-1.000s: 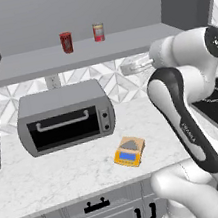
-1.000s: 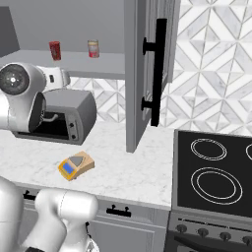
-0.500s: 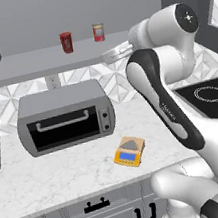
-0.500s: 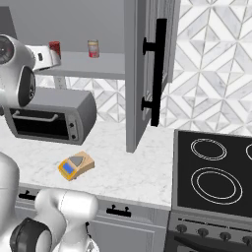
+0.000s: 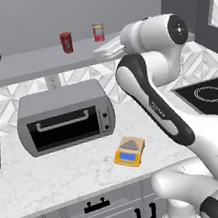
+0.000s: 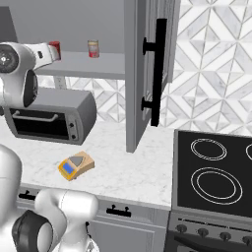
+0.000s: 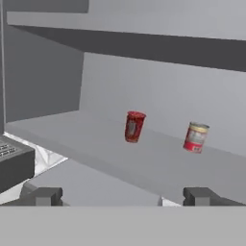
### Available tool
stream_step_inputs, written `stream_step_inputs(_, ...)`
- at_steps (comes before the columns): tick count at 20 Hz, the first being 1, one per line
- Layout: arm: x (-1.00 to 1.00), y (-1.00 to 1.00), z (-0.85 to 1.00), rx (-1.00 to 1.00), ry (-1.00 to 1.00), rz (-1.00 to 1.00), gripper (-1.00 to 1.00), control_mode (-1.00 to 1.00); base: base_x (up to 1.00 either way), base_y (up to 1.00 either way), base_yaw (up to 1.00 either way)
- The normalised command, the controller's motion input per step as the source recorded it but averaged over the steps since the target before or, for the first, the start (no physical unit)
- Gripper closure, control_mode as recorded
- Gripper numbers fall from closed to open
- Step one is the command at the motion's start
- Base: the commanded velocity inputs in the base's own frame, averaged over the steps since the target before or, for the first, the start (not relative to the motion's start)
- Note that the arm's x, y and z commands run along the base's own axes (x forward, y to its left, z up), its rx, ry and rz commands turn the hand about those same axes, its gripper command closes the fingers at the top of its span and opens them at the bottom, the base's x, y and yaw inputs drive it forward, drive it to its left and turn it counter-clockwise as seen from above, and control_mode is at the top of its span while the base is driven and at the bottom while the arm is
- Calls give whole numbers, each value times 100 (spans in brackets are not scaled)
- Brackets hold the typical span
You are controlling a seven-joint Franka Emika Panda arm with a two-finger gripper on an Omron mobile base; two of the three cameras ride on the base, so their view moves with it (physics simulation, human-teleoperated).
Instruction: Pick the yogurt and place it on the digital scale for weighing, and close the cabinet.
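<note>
Gripper (image 7: pixel 121 196) level, facing yogurt (image 7: pixel 134 127)

So I've got the toaster oven (image 5: pixel 64 117) on the counter (image 5: pixel 51 174) as my anchor: the digital scale (image 5: pixel 129 151) lies in front of it to the right, and the yogurt (image 5: pixel 66 42) stands on the cabinet (image 5: pixel 47 61) shelf above it, with a can (image 5: pixel 98 32) right of that.

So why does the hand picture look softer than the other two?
Hand view: soft; the yogurt and red can have fuzzy edges, their labels unreadable. Left base view: crisper, flat even light, no glare. Right base view: the cabinet door handle is sharp.
</note>
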Motion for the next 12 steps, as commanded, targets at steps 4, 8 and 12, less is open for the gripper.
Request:
stream_step_inputs(4, 40, 38, 5, 1, 6, 1, -100, -100, 0, 0, 0)
stream_step_inputs(8, 52, 33, 9, 0, 12, 0, -100, -100, 0, 0, 0)
stream_step_inputs(12, 60, 4, 9, -1, 2, -2, -100, -100, 0, 0, 0)
